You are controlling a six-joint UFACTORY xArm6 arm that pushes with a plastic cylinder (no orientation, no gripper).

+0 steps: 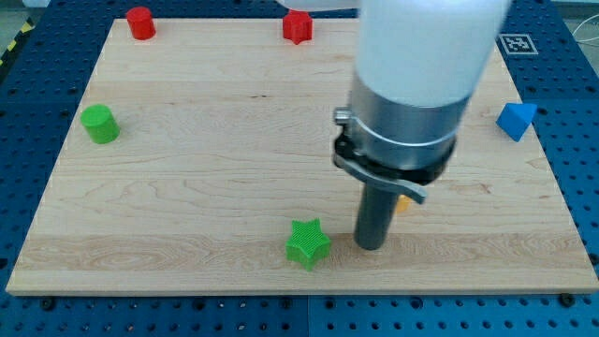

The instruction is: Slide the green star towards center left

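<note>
Step in hand, as I judge it: approach and line-up, the push itself not yet begun. My tip (371,246) sits on the wooden board (215,187) just to the view's right of the green star (308,242), near it but with a narrow strip of bare wood showing between them, so no contact. The green star lies near the view's bottom edge, slightly right of the board's middle, well apart from the centre-left area it is meant for. There are no jaws on this rig, only the straight rod, so nothing is gripped or clamped. Next move, by my estimate: close the small gap and drive toward the view's left with some upward component; since my tip stands level with the star rather than below it, a straight push would run it along the bottom edge, so shifting first to the star's lower right seems wise. A green cylinder (98,124) stands near the left edge, close to the target zone. Other blocks: red cylinder (140,22) and red star-like block (297,27) at the top, blue block (516,121) at right, an orange block (403,202) mostly hidden behind the rod. No containers in view.
</note>
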